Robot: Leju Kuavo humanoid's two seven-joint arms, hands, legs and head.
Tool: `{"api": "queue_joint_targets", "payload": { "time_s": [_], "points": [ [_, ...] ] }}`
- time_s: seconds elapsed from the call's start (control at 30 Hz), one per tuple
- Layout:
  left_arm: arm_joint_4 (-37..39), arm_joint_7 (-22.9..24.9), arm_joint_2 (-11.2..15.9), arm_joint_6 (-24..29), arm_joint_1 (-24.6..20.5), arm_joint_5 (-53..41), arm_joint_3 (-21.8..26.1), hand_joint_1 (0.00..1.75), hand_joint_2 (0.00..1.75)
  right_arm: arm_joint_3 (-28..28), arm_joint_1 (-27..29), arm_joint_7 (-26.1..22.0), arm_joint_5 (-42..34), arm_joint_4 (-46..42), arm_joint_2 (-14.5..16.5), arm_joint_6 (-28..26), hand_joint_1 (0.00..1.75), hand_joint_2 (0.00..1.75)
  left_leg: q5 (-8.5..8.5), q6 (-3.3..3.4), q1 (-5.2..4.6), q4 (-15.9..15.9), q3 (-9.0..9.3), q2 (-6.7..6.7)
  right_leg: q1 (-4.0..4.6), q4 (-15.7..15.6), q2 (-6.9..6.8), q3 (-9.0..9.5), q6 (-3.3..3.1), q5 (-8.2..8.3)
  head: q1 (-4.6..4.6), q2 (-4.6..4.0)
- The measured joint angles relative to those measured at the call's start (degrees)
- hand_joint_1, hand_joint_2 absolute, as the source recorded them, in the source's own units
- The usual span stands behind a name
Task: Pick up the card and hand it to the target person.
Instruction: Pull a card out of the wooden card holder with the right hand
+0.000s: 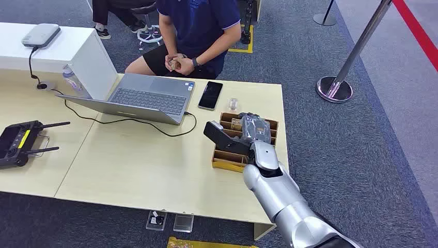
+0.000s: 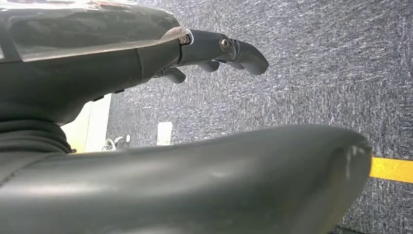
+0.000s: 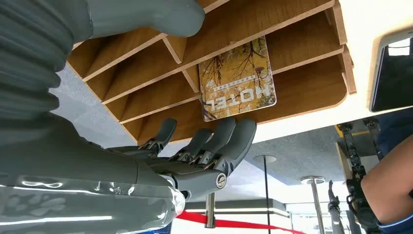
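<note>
The card (image 3: 238, 80), yellow-brown with tree branches and the word MOTEL, stands in a slot of the wooden card rack (image 3: 304, 83). My right hand (image 3: 195, 156) hovers at the rack with thumb and fingers spread either side of the card, holding nothing. In the head view the rack (image 1: 227, 163) sits near the table's right edge, my right hand (image 1: 253, 133) is above it, and the card (image 1: 236, 124) peeks out beside the fingers. The person (image 1: 199, 20) in a dark blue shirt sits behind the table with clasped hands. My left hand (image 2: 214, 53) hangs over the carpet, empty.
An open laptop (image 1: 147, 98) with a black cable and a black phone (image 1: 210, 95) lie between the rack and the person. A remote controller (image 1: 18, 142) sits at the left. A stanchion base (image 1: 334, 89) stands on the carpet to the right of the table.
</note>
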Motion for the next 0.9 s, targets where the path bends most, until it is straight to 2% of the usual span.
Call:
{"api": "queue_joint_targets", "payload": {
  "time_s": [0.9],
  "points": [
    [0.0, 0.0, 0.0, -0.1, 0.1, 0.5, 0.0, 0.0, 0.0, 0.3, -0.3, -1.8, 1.0, 0.4, 1.0, 2.8, 0.66, 1.75, 0.0, 0.0, 0.0, 0.0, 0.0, 0.0, 0.0, 0.0, 0.0, 0.0, 0.0, 0.0, -0.01, 0.0]
  ]
}}
